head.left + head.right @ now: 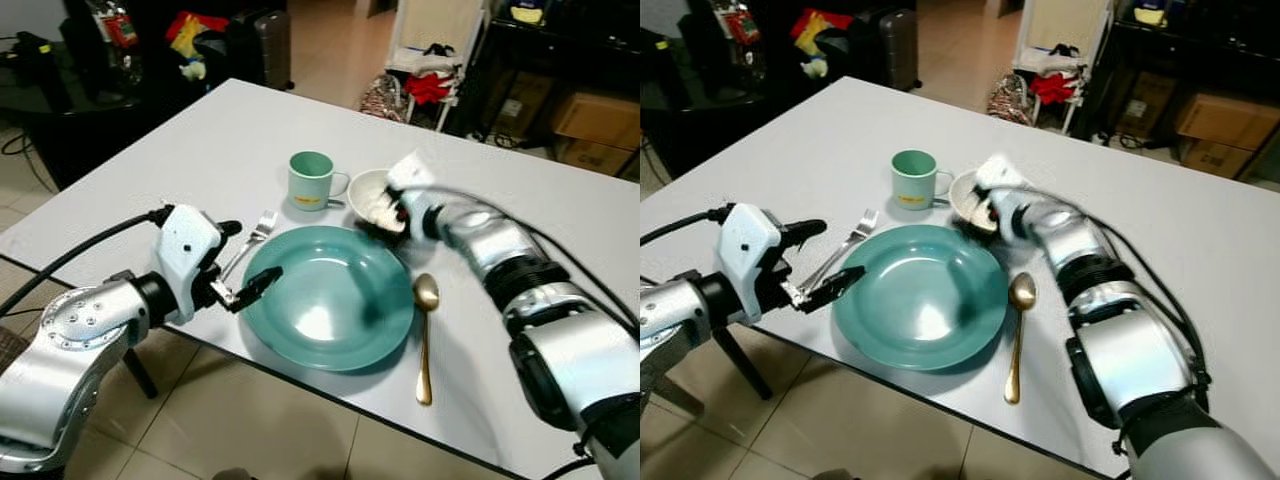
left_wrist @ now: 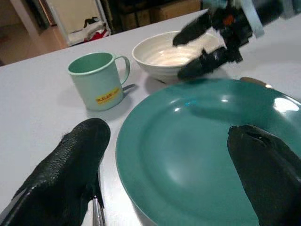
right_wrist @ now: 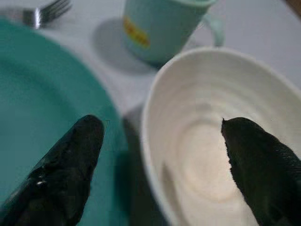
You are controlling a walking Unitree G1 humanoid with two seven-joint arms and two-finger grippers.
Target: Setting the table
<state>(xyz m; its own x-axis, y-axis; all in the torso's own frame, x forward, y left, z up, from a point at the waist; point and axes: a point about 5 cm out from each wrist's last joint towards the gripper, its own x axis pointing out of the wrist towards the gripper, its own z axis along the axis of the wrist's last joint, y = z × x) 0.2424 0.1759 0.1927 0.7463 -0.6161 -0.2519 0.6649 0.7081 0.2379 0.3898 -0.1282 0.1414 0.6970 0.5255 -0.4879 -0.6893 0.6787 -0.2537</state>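
The robot had silver arms with black joints, black cables, screw-dotted housings, and black textured fingers.

Spread gripper straddling bowl rim

Even indoor light, glare on the plate, blurred right pincer.

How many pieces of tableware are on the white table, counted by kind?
Round teal plate: 1
Pale green mug with a yellow label: 1
White ceramic bowl: 1
Silver metal fork: 1
Gold metal spoon: 1
Total: 5
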